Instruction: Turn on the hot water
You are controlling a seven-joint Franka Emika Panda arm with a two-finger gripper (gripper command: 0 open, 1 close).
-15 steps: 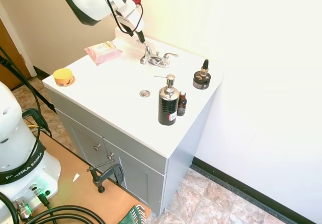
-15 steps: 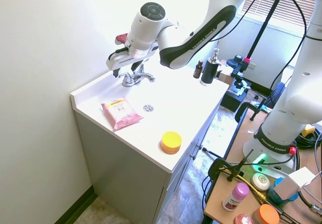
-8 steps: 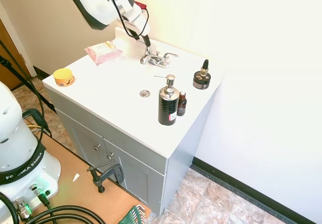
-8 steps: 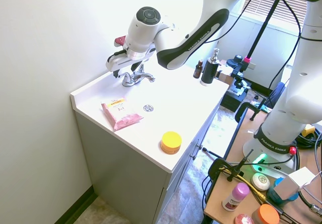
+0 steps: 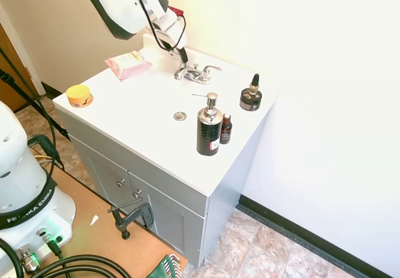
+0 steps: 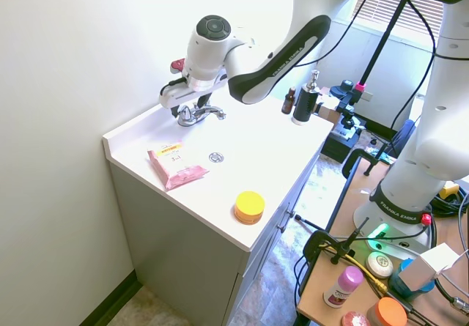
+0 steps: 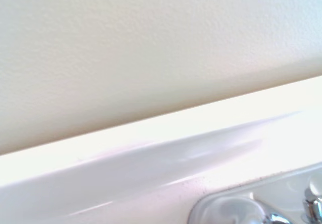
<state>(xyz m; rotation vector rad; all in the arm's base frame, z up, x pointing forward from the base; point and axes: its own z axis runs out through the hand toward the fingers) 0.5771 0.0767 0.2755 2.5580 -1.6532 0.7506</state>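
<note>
A low chrome tap (image 5: 199, 74) (image 6: 198, 113) stands at the back of the white vanity top (image 5: 144, 103), close to the wall. The hot water lever (image 5: 180, 72) is its left-hand wing, and no water shows. My gripper (image 5: 183, 58) (image 6: 183, 106) hangs right over that lever, at or just above it, and partly covers it. Contact cannot be made out. The right-hand lever (image 5: 212, 69) stands free. In the wrist view only the wall, the backsplash ledge and the tap's base plate (image 7: 226, 209) with some of its chrome parts show.
A pink wipes pack (image 5: 127, 64) lies left of the tap and a yellow tub (image 5: 79, 95) sits at the front left corner. A black soap dispenser (image 5: 209, 128), a small brown bottle (image 5: 225, 129) and a dark dropper jar (image 5: 250, 97) stand on the right. The drain (image 5: 180, 116) lies mid-counter.
Over the last second the gripper has come down and slid toward the tap, from above and beside it to right over its left-hand lever. Nothing else has moved.
</note>
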